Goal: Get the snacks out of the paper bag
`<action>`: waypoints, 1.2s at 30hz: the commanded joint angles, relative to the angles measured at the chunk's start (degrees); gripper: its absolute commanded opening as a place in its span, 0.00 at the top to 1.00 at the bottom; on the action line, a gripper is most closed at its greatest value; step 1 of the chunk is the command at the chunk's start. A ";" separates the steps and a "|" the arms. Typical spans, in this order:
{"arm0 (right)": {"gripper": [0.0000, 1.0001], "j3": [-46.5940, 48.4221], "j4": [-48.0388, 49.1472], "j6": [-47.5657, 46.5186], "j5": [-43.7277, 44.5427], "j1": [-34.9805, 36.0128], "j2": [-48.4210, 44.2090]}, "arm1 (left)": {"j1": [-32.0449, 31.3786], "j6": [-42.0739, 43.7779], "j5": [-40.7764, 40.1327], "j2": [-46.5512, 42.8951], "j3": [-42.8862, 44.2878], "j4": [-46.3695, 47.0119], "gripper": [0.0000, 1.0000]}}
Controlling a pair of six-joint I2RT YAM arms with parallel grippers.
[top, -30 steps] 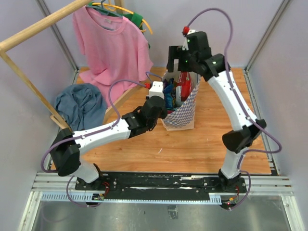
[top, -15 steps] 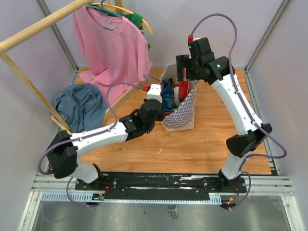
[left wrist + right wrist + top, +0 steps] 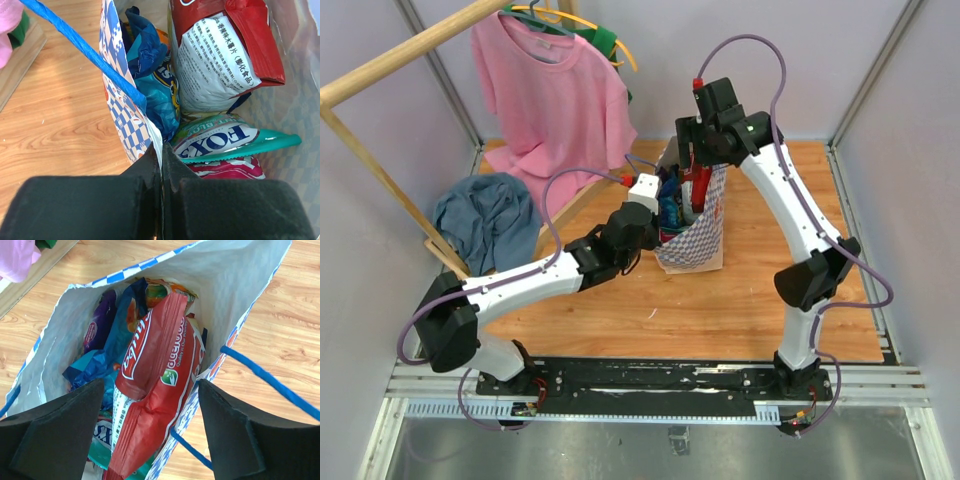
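Note:
The checkered paper bag (image 3: 695,240) stands upright mid-table with its mouth open. My left gripper (image 3: 655,205) (image 3: 161,150) is shut on the bag's near rim (image 3: 122,115). Inside lie a red-white chips packet (image 3: 220,55) (image 3: 160,350), a blue packet (image 3: 157,95), a teal packet (image 3: 225,142) and a purple one (image 3: 97,330). My right gripper (image 3: 698,165) (image 3: 150,385) hangs open over the bag's mouth. Its fingers straddle the red-white packet without touching it, and the right finger stands by the bag's right wall and blue cord handle (image 3: 265,377).
A pink T-shirt (image 3: 555,95) hangs on a wooden rack at the back left, and a blue-grey cloth (image 3: 490,215) lies below it. The wooden tabletop (image 3: 750,300) is fenced by grey walls on the left, right and back.
My right gripper has come down towards the bag's mouth, and its jaws have narrowed a little. The left gripper has kept its hold on the rim and edged slightly towards the back.

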 commanded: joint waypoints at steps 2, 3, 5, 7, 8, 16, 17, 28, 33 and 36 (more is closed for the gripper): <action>0.27 4.32 -5.09 -1.50 1.86 1.29 3.69 | 0.09 1.52 0.93 -1.60 3.71 4.77 0.99; 0.27 4.51 -5.50 -1.81 3.99 2.05 3.54 | 0.20 1.59 0.81 -1.43 3.96 4.52 0.99; 0.26 4.02 -4.39 -3.22 9.10 4.63 1.62 | 0.44 1.56 0.64 -1.07 4.48 3.70 0.99; 0.25 2.76 -1.01 -5.65 14.17 8.14 -1.96 | 0.62 1.52 0.43 -0.73 4.65 3.51 0.99; 0.24 2.65 0.60 -6.84 17.92 9.88 -3.63 | 0.71 1.53 0.38 -0.55 4.70 3.65 0.99; 0.21 9.23 2.65 -9.94 24.28 15.41 -8.88 | 1.02 0.57 1.02 1.06 5.73 3.27 0.99; 0.21 9.10 2.64 -10.04 24.44 15.35 -8.78 | 1.01 0.36 1.17 1.20 5.86 3.16 0.99; 0.24 3.37 4.27 -4.96 16.09 10.18 -7.03 | 1.11 -0.05 1.94 0.41 4.41 3.62 0.99; 0.25 6.16 1.13 -3.93 8.31 8.41 -2.16 | 1.19 -1.34 1.52 0.51 4.15 3.76 0.99; 0.25 4.37 0.52 -3.14 8.75 7.69 -1.23 | 1.19 -1.38 1.38 0.35 3.88 3.53 0.99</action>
